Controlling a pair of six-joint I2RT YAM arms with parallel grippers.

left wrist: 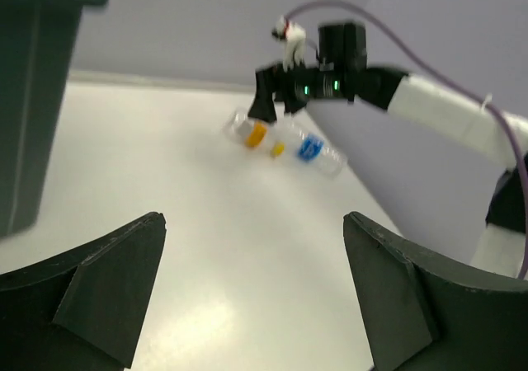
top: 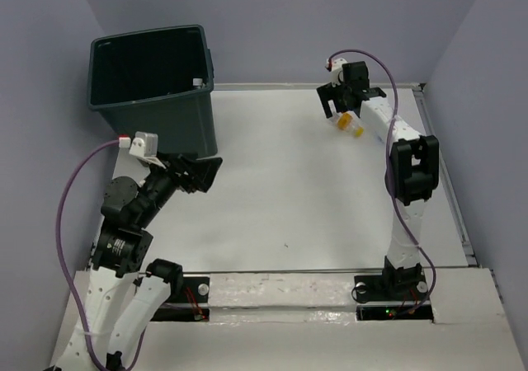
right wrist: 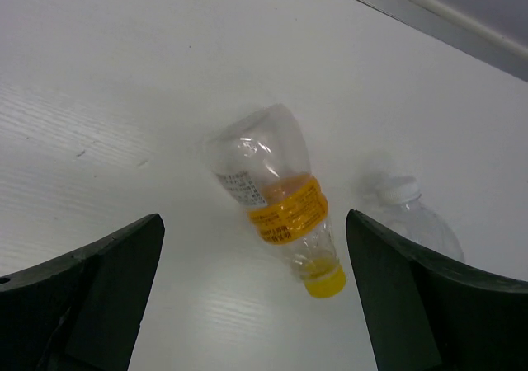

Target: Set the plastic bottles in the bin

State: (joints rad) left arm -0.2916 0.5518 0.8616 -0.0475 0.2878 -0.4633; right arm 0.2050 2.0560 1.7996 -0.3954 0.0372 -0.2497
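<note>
My right gripper is released, jaws spread wide with nothing between them, and it hangs above the worktop looking down. Directly under it, in the gap between the two fingers, lies the orange-labelled bottle on its side. Its yellow cap points back toward the wrist and its clear base points away. Neither finger touches it.

A second bottle, clear with a white cap, also lies on the worktop, just past the inner edge of the right-hand finger. From the left wrist camera it seems to carry a blue label, though that view is blurred and I would not swear to it. The two bottles lie close together. Whether they touch, I cannot tell.

My left gripper is released too, its jaws wide apart and holding nothing. It hovers high over bare worktop. The bin stands upright just beside it on its left and reaches to about its height. Both bottles lie far ahead of this gripper and a little to its right, across the worktop — well apart from the bin, which looks empty from above.
</note>
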